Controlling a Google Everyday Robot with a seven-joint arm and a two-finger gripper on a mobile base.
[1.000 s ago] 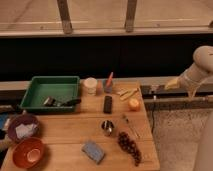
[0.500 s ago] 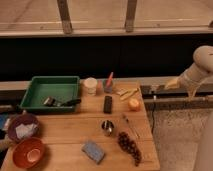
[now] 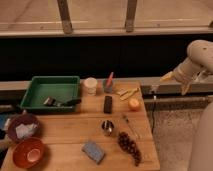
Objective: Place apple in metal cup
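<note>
With the gripper (image 3: pixel 176 83) hanging beyond the right edge of the bench (image 3: pixel 70 131), fingers spread and empty, the apple (image 3: pixel 134 104) sat near that edge, apart from the metal cup (image 3: pixel 107 128), and I feared a clumsy nudge might roll it off.

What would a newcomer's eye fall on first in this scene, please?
Probably the bright green tray at the table's back left. Next comes the orange-yellow apple near the right edge, apart from the small metal cup nearer the front centre. The robot's pale arm reaches in from the right, its gripper out past the table's right edge.
</note>
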